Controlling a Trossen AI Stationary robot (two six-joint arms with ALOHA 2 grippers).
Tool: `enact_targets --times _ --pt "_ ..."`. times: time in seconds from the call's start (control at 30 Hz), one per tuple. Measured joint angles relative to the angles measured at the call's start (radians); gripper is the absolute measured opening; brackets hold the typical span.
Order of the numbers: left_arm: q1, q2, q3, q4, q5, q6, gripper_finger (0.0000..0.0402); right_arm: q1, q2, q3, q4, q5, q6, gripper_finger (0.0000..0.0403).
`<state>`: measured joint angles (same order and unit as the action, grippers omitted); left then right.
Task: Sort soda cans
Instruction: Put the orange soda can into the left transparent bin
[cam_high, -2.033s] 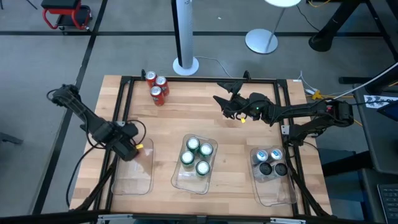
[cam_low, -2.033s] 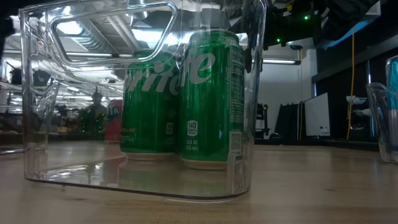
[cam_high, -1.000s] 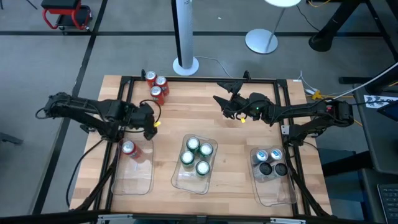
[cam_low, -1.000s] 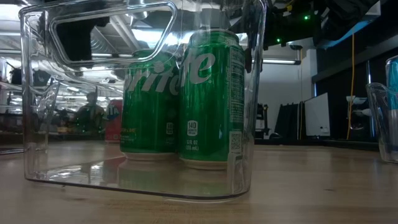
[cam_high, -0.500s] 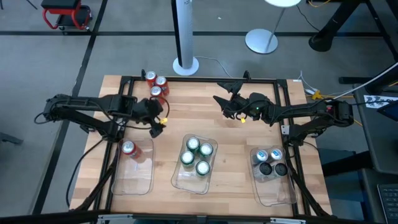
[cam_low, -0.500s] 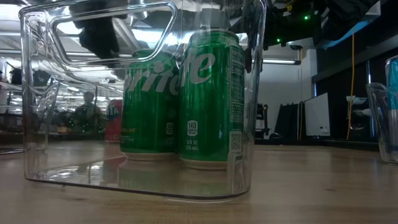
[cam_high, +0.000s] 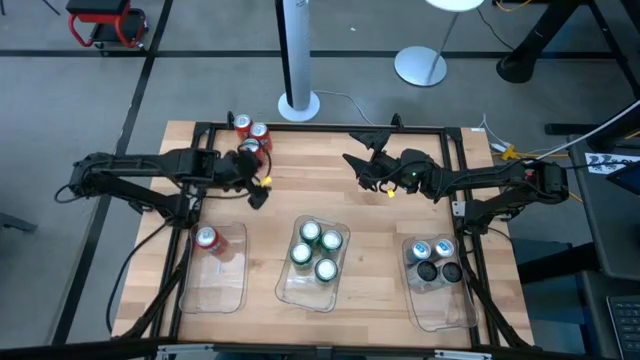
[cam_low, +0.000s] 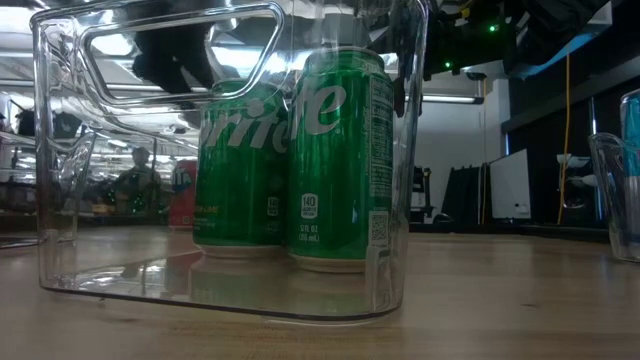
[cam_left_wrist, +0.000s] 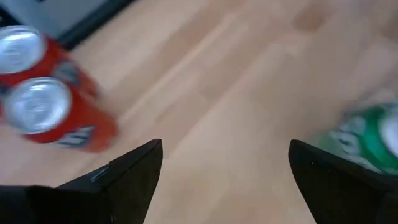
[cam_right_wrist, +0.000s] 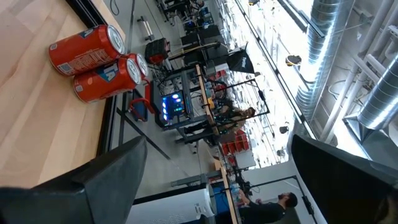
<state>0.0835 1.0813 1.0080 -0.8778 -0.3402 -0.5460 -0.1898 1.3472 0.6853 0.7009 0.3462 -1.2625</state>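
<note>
Wooden table under black frame, three clear trays along near edge. Left tray: one red can at its far end. Middle tray: four green cans, clustered, upright; two of them large in low view behind the tray wall. Right tray: four silver-blue or dark cans at its far end. Three red cans grouped at far left corner of table, outside any tray; seen also in right wrist view.

Left arm stretched across from left edge; left gripper just beside the corner group, on its near side. Left wrist view: fingers spread wide, bare wood between them, nothing gripped; two red cans ahead to one side, green can at the other edge.

Right gripper over far middle of table, well apart from every can. Right wrist view: fingers wide apart, nothing between them.
</note>
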Motion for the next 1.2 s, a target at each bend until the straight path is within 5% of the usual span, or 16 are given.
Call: enact_targets --times 0.43,0.73,0.97,1.2 --pt "0.157 0.000 0.000 0.196 -0.034 0.227 0.0336 0.000 0.000 0.000 0.000 0.000 -0.001 0.0399" --pt "0.278 0.000 0.000 0.175 -0.029 0.299 0.0337 0.000 0.000 0.000 0.000 0.000 -0.001 0.0399" --pt "0.424 0.013 0.000 0.123 0.016 0.339 0.0394 0.000 0.000 0.000 0.000 0.000 -0.001 0.0399" --pt "0.502 0.047 -0.001 0.131 0.018 0.344 0.0393 0.000 0.000 0.000 0.000 0.000 -0.003 0.0399"
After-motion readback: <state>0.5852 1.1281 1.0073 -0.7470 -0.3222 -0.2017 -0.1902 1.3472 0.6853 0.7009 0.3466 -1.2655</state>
